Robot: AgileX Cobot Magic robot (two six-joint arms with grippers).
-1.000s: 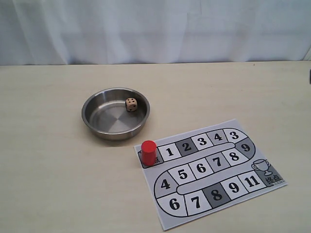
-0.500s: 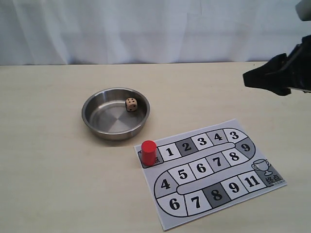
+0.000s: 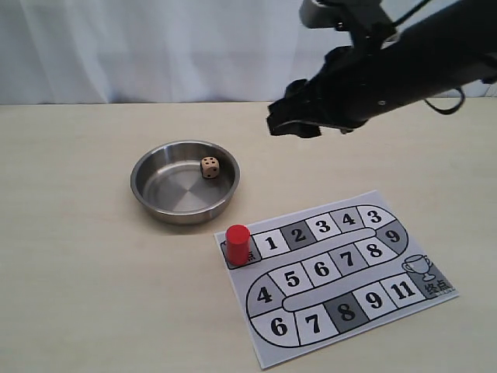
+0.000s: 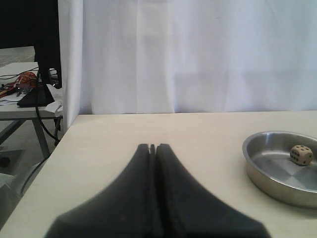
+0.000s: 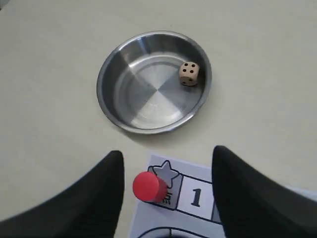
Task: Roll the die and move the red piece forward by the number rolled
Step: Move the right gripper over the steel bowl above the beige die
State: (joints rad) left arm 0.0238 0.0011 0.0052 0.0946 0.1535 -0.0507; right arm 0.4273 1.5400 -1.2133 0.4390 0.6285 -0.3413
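The die, a light tan cube with dark dots, lies in a round steel bowl against its far right wall; it also shows in the left wrist view and the right wrist view. The red piece stands upright on the star start square of the paper board, left of square 1. My right gripper hangs open high above the table, between bowl and board, holding nothing; the red piece shows between its fingers far below. My left gripper is shut and empty, off to the bowl's left.
The board carries a numbered track ending at a trophy square. A white curtain closes the back of the table. In the left wrist view the table's left edge drops off toward a side table with cables.
The right arm has swung in from the right edge and moved left, now above the space between bowl and board. Die and red piece have not moved.
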